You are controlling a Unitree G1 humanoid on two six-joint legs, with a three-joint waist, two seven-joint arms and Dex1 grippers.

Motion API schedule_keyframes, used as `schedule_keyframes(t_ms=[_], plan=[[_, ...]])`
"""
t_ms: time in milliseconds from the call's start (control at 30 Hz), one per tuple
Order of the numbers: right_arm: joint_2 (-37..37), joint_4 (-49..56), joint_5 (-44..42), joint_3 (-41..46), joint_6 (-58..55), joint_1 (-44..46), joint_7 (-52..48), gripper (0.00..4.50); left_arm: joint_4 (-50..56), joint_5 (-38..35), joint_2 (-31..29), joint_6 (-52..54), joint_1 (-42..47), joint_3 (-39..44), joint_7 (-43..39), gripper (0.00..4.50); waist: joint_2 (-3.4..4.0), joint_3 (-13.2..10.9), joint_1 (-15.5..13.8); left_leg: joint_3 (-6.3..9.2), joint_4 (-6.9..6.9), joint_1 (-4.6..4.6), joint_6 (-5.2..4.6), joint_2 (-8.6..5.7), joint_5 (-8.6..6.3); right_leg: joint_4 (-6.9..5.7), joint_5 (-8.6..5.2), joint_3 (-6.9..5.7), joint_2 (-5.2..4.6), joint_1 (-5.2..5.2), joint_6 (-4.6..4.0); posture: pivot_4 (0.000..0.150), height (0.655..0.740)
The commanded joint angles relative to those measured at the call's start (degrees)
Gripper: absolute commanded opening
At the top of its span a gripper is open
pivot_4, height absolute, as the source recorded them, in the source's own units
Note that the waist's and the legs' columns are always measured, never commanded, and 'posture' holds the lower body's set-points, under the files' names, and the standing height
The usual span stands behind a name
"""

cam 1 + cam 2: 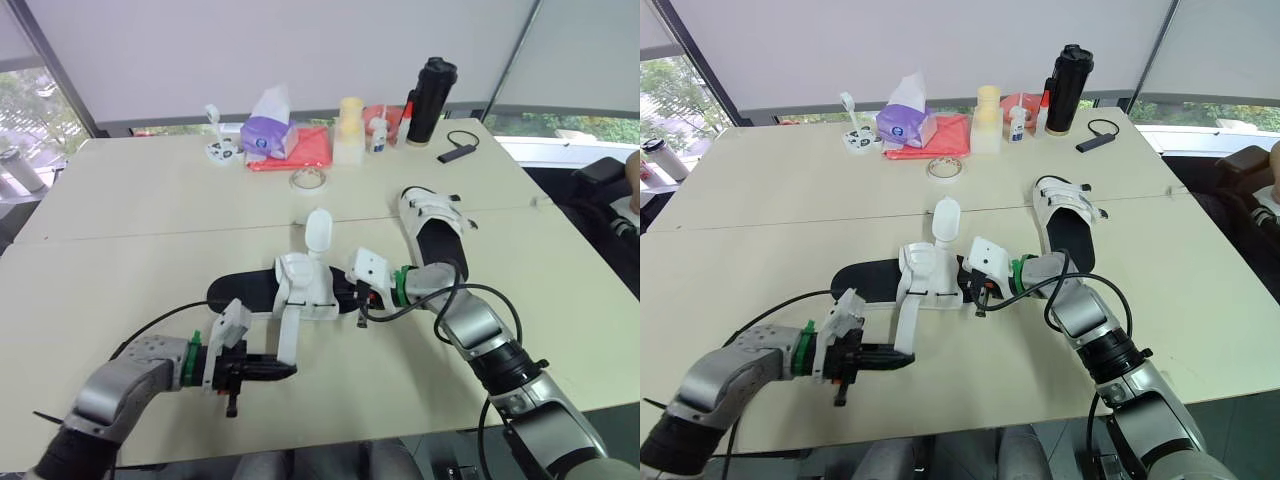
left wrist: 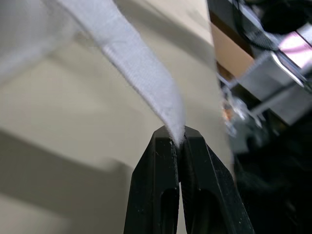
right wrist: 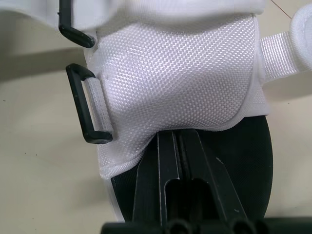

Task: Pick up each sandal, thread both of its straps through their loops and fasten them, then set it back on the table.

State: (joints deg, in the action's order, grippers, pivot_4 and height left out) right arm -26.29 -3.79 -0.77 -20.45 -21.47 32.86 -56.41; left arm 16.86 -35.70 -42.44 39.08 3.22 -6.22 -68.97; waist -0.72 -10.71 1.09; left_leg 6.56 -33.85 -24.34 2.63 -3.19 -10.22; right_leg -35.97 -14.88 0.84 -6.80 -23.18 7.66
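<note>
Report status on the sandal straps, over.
Left jaws shut on strap tip, strap unfastened. Right jaws shut on that sandal, at its upper. Other sandal lies beside right arm.

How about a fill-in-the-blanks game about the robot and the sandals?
1. The left gripper is pinching the tip of a long white ____.
2. The right gripper grips the near sandal, whose sole is coloured ____.
3. The other sandal lies on the table, off to the robot's ____ of the near one.

Missing words: strap; black; right.
</note>
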Motion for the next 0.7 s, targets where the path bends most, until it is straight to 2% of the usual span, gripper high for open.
schedule_keyframes(t_ms=[33,167,400,700], plan=[[-0.29,-1.86,1.49,-1.83,-1.0,-0.9,-0.15,0.0,3.14,-1.96,-1.55,-0.36,-1.04,1.19,-2.01,0.04,0.0,0.0,0.05,0.0,0.0,0.0,0.0,0.0,0.0,0.0,0.0,0.0,-0.01,0.0,0.0,0.15,0.74],[-0.29,-1.84,1.46,-1.83,-1.04,-1.04,-0.22,0.0,5.91,-3.0,-3.63,-0.68,-2.17,2.37,-2.91,0.04,0.01,0.0,0.07,-0.01,0.06,-0.05,0.0,0.01,0.0,0.01,-0.02,0.02,-0.02,-0.01,-0.03,0.15,0.74],[-0.3,-2.02,1.55,-1.79,-0.88,-0.93,-0.26,0.0,8.8,-5.21,-3.25,-0.38,-0.28,4.01,-1.45,0.04,0.01,0.0,0.05,-0.02,0.1,-0.07,-0.01,0.01,0.01,0.01,-0.02,0.01,-0.02,-0.01,-0.05,0.15,0.74],[-0.11,-2.64,1.65,-1.84,-0.39,-0.46,-0.3,0.0,6.98,-10.37,-0.88,2.57,9.36,7.6,2.24,0.04,-0.01,0.0,0.03,-0.03,0.08,-0.06,-0.09,0.0,0.06,-0.01,-0.02,0.0,0.02,0.08,-0.04,0.15,0.74]])
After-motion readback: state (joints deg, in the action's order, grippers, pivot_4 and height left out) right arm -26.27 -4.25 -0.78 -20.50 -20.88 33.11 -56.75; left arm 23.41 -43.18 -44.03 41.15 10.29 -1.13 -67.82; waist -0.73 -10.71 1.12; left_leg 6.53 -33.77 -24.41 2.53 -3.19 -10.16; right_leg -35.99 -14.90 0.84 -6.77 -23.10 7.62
